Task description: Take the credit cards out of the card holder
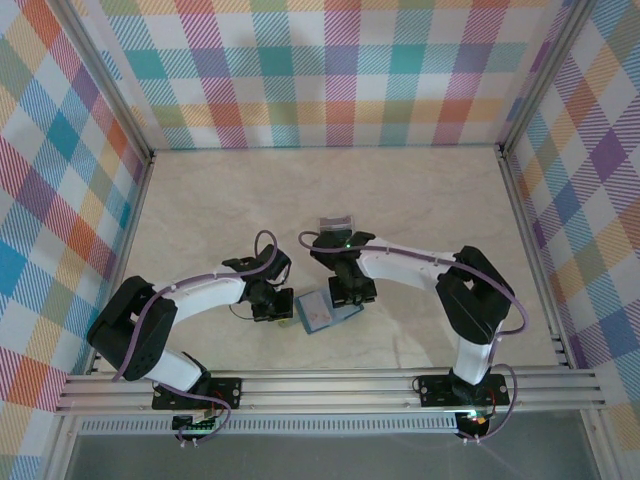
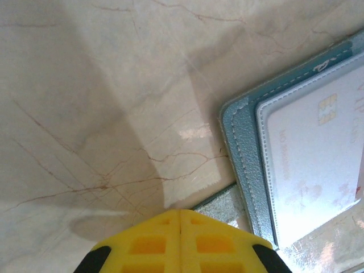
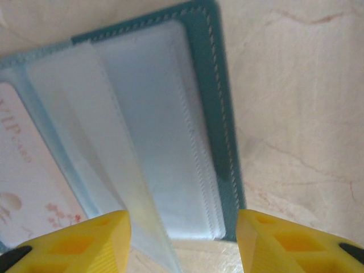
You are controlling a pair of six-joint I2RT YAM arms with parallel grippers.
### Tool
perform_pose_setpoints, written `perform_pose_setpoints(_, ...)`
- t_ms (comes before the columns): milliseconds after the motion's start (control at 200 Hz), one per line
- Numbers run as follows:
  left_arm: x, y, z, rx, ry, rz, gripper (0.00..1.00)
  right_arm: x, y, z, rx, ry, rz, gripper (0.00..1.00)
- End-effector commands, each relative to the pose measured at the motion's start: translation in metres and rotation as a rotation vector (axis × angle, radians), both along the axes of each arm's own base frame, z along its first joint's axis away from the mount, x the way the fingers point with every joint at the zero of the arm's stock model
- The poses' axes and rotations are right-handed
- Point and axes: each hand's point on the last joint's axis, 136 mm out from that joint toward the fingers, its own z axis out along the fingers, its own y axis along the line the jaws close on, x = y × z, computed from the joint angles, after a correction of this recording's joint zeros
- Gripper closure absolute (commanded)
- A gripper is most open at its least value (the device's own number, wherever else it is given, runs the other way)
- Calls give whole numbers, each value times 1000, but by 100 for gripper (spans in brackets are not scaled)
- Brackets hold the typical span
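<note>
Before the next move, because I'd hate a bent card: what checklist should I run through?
1. Card holder lies open: ok.
2. VIP card visible in its pocket: ok.
3. Right jaws open, astride the clear sleeve: ok.
4. Left jaws steady the holder: cannot tell; shut near its corner.
5. Any card gripped: not ok.
</note>
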Motion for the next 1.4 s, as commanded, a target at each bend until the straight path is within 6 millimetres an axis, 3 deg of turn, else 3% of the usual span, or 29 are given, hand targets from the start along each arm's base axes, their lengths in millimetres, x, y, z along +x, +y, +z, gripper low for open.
perform_pose_setpoints(0, 2, 1, 7, 13, 3, -11, 93, 1, -2, -10, 13, 21, 22, 48)
perform_pose_setpoints(240, 6, -3, 23, 6, -11, -21, 92, 3, 0, -19, 133, 65, -5, 48)
perform_pose_setpoints(370, 9, -10, 35, -10, -30, -34, 91, -7, 6, -22, 226, 110, -25, 52)
perform_pose_setpoints(685, 11, -41, 52, -15, -46, -125, 91, -30, -5, -20, 276, 137, -104, 63)
perform_pose_setpoints(1075, 18, -53, 17, 29, -9, -145, 92, -24, -5, 6, 288, 89, -99, 55)
perform_pose_setpoints(1395, 7, -53, -1, 7, 31, -132, 92, -18, -6, 37, 292, 47, -89, 54)
